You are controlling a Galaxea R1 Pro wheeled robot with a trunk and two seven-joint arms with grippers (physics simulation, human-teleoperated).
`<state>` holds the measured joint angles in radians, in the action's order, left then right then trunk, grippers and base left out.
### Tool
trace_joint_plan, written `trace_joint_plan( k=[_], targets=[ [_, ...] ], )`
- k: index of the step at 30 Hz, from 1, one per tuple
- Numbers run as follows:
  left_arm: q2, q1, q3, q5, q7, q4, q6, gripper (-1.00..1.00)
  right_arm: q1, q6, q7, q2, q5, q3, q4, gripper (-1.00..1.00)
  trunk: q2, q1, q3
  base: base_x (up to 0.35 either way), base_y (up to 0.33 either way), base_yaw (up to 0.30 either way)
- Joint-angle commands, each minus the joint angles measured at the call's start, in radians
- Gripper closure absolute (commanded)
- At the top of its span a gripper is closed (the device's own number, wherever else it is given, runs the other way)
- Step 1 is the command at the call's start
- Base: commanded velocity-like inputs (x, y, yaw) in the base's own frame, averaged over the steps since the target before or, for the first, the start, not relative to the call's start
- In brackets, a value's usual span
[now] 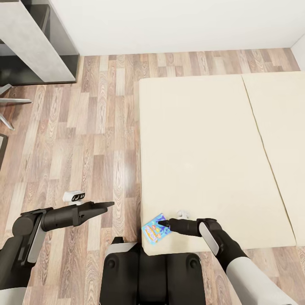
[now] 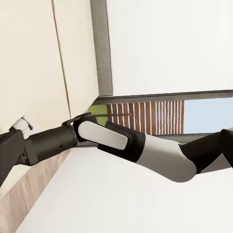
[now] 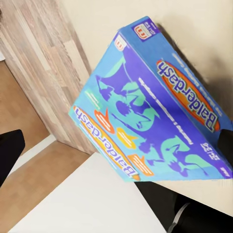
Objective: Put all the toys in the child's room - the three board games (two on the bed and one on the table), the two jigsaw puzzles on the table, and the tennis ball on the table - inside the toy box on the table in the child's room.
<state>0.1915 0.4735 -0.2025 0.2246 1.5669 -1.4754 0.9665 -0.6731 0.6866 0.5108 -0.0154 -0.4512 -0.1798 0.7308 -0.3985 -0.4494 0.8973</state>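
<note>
Down at the near corner of the bed (image 1: 203, 144) lies the small blue board game (image 1: 155, 229), flat on the cream mattress close to the edge and beside the wood plank floor (image 1: 84, 140); lettered Balderdash across lid and side in the right wrist view (image 3: 160, 111), printed with dark blue figures on turquoise plus orange labels; touched at its inner edge by the right gripper (image 1: 163, 223), reaching in from the right along the mattress, though cannot tell whether clamped on the box or merely against it, fingertips being too dark and small to separate; hangs over the floor to the left of the bed the left gripper (image 1: 105, 206), fingers spread wide open and holding nothing. Splits the mattress into two cream slabs a thin seam, running away toward the white wall (image 1: 178, 21); stands in the far left corner a grey-sided piece of furniture (image 1: 38, 42) with a dark inside, and below it on the floor the thin grey legs of something cut off by the frame; shows at the bottom of the head view the robot's dark base (image 1: 152, 275).
</note>
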Motion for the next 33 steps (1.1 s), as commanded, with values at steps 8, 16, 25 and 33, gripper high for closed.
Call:
trace_joint_plan(
  k=[8,16,25,33],
  targets=[
    [0.000,0.000,0.000,-0.001,0.004,0.000,0.011,-1.00,0.000,0.004,0.000,-0.001,-0.003,-0.003,0.002,-1.00,-0.001,-0.001,0.001,0.000,0.000,0.000],
    [0.000,0.000,0.000,-0.001,0.004,0.000,0.011,-1.00,0.000,0.004,0.000,-0.001,-0.003,-0.002,0.002,-1.00,-0.001,-0.001,0.001,0.000,0.000,0.000],
    [0.000,0.000,0.000,-0.001,0.004,0.000,0.011,-1.00,0.000,0.002,0.000,-0.002,-0.003,-0.002,0.002,-1.00,-0.001,-0.001,0.001,0.000,0.000,0.000],
    [0.000,0.000,0.000,-0.001,0.004,0.000,0.011,-1.00,0.000,0.002,0.000,-0.001,-0.001,-0.002,0.002,-1.00,-0.001,-0.001,0.001,0.000,0.000,0.000]
  ],
)
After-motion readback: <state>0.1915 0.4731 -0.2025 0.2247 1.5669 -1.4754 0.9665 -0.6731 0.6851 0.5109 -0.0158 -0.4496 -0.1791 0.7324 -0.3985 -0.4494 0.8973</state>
